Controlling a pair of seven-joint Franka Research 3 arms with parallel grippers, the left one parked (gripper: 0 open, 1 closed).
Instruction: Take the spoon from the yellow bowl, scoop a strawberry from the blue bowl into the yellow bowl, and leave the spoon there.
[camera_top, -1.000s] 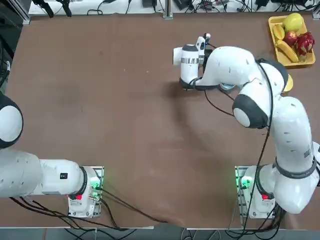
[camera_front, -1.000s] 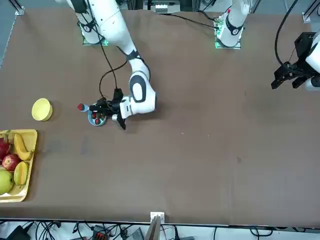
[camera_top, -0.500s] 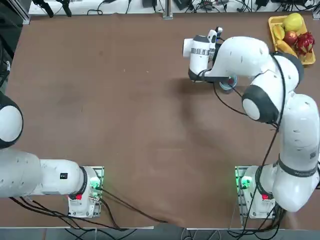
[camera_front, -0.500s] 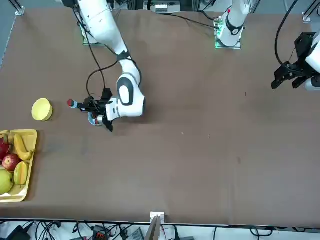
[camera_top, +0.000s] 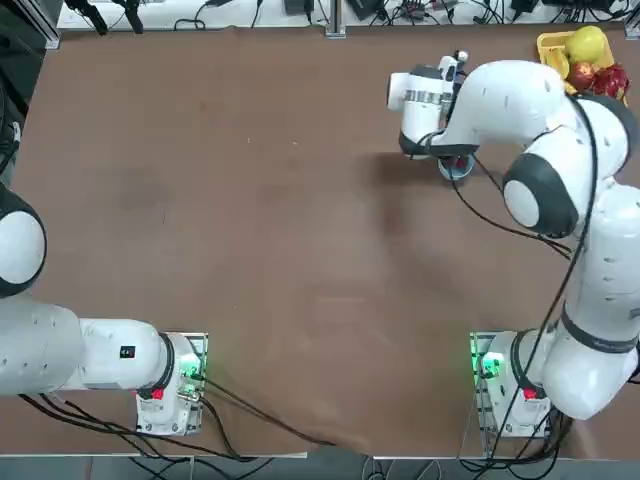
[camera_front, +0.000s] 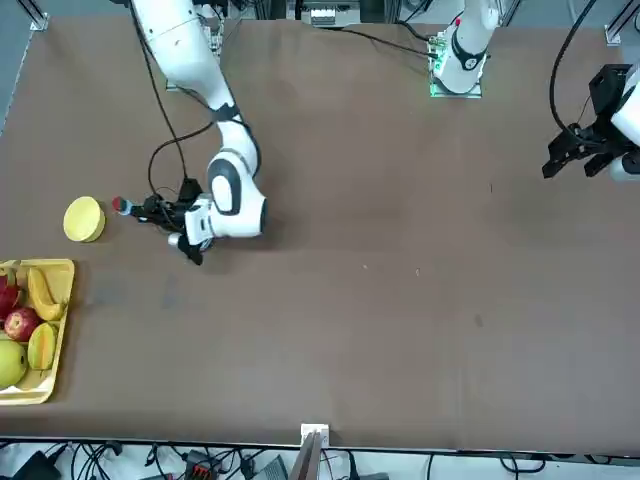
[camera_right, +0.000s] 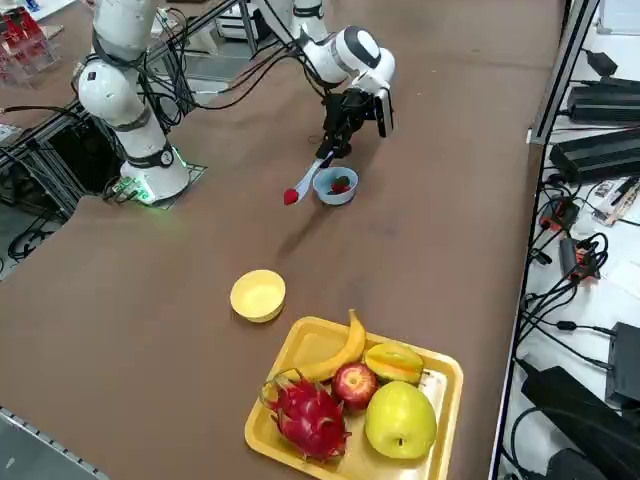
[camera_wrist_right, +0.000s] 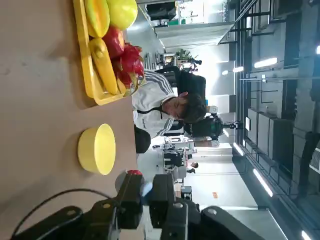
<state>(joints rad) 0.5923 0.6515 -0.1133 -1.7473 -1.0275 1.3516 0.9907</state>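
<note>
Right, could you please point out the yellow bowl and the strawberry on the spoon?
Yellow bowl (camera_right: 258, 296): right side view, inside of the bowl.
Strawberry (camera_right: 291, 197): right side view, middle of its red side.

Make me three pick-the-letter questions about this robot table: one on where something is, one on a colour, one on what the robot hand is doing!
1. Where are the banana and the apple?
A) in the blue bowl
B) on the yellow tray
C) under the robot arm

2. What colour is the strawberry on the spoon?
A) red
B) green
C) purple

3. What is the right hand doing?
A) standing wide open
B) gripping the apple
C) holding the spoon

1: B, the banana and apple lie on the yellow tray.
2: A, the strawberry looks red.
3: C, the right hand is closed on the spoon.
</note>
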